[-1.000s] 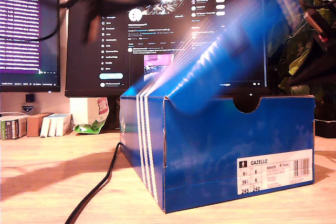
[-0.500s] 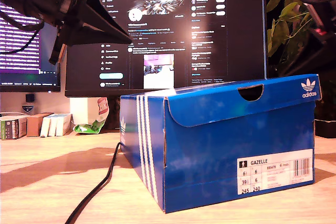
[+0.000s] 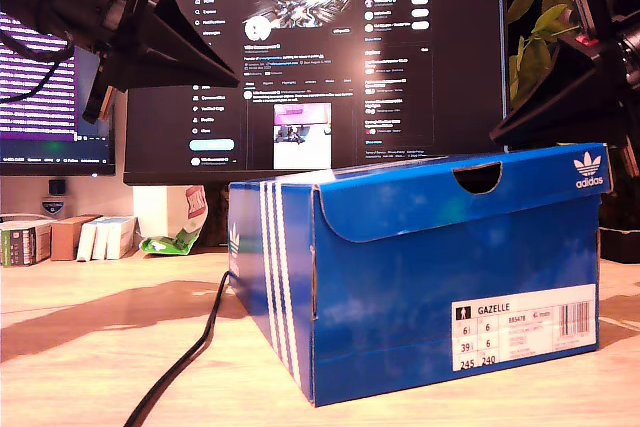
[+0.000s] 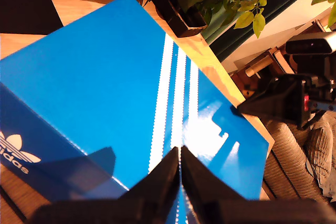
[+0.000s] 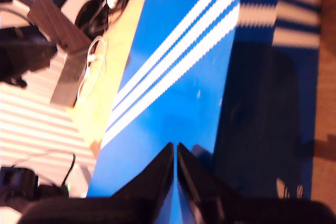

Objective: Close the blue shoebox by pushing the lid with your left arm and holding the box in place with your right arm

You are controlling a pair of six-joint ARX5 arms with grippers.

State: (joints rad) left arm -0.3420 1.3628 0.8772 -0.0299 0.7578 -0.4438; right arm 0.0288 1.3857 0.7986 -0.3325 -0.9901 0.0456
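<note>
shoebox: blue shoebox (image 3: 430,277) sits on the wooden tabletop (image 3: 90,347), in front of the monitor (image 3: 330,57).
lid: lid (image 3: 440,187) down over the box.
first claw: my first claw (image 4: 180,163), jaws together, above the lid.
second claw: my second claw (image 5: 175,161), jaws together, above the striped lid end.
cable: black cable (image 3: 185,357) runs beside the box.

Glossy blue cardboard shoebox (image 3: 450,267) on a smooth wooden table (image 3: 90,347)

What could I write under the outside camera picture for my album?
Closed blue Adidas Gazelle shoebox on a wooden desk, two robot arms raised above it, monitors behind.
</note>
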